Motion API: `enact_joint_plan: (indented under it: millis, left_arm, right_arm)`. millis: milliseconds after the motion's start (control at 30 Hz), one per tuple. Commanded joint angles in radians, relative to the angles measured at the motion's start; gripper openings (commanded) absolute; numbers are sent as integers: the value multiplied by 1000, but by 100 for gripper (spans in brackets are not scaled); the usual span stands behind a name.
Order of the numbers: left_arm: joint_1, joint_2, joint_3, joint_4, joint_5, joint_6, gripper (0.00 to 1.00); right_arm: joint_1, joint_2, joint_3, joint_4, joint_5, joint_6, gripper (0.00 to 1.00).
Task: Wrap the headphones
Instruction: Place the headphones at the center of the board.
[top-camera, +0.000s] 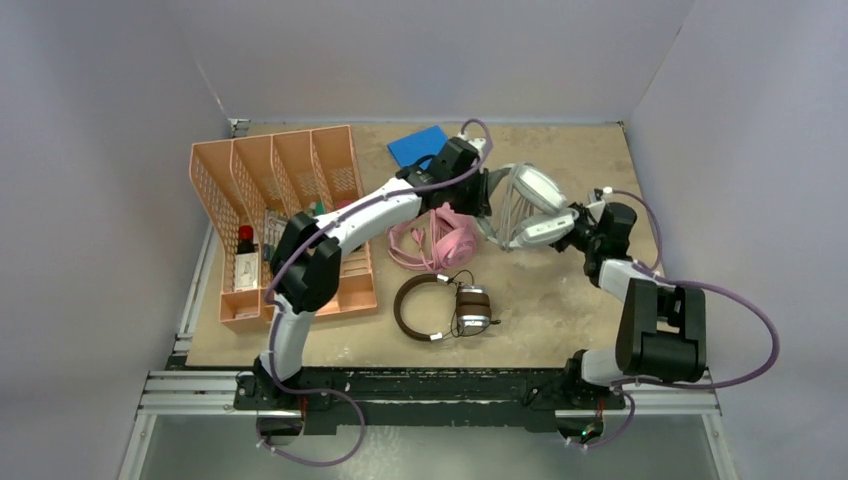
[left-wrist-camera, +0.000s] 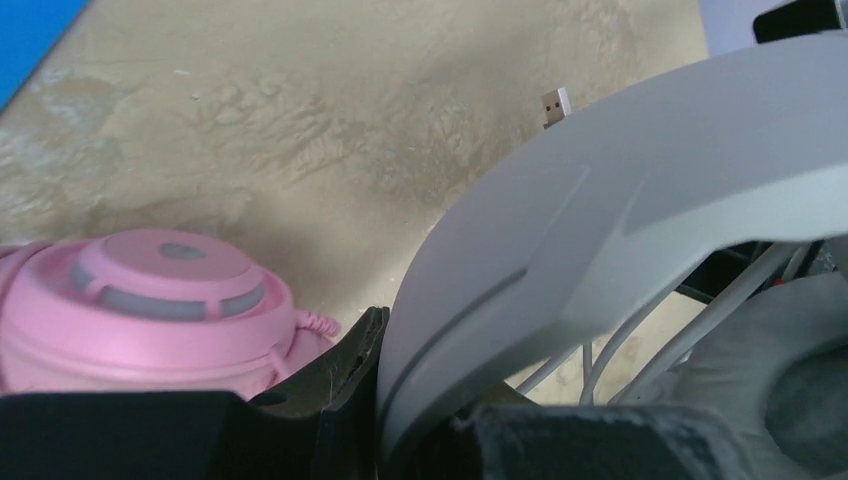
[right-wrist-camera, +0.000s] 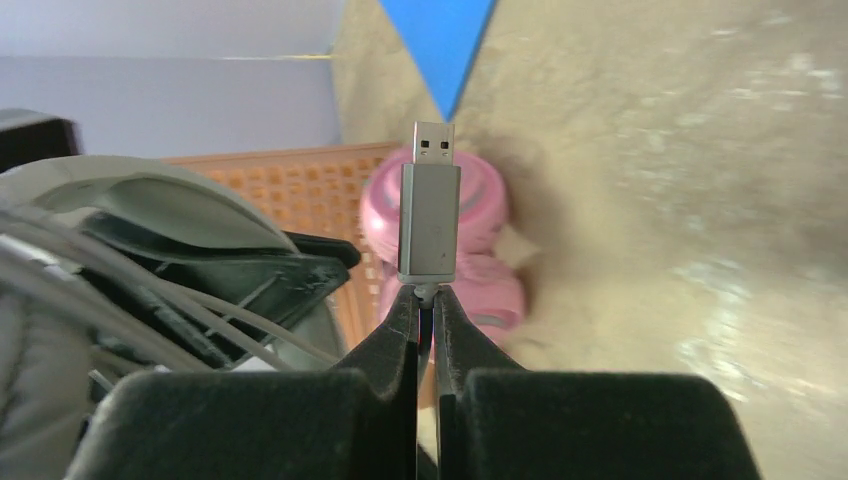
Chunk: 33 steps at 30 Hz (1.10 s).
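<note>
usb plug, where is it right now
In the right wrist view the usb plug stands upright at centre, pinched at its cable end in the right gripper, with the pink headset behind it.

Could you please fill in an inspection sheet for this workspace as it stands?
Surface: tan tabletop, mottled.
Job's things: grey headset held between the arms; pink headset and brown headset lying on the table.
Clutter: orange organiser on the left; blue pad at the back.
Grippers: left gripper, jaws clamped on the grey headset's band; right gripper, jaws shut on the grey cable just below its USB plug.
Cables: grey cable runs in strands across its headset; the others are too thin to trace.
Surroundings: grey walls; nothing else seen.
</note>
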Motion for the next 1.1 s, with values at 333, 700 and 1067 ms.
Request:
enact_joint_plan:
  millis: [333,700,1067]
  left_arm:
    - [-188,204,166,54,-193,117,0]
    - [-195,272,78,207,-321,70,0]
    - [-199,300,2,285,-342,61,0]
  right_arm:
    - [-114,-123,-119,-108,110,-447,0]
    - [-126,69,-107,-120,127,-484,8]
    - [-126,89,-61,-254,216,-519,33]
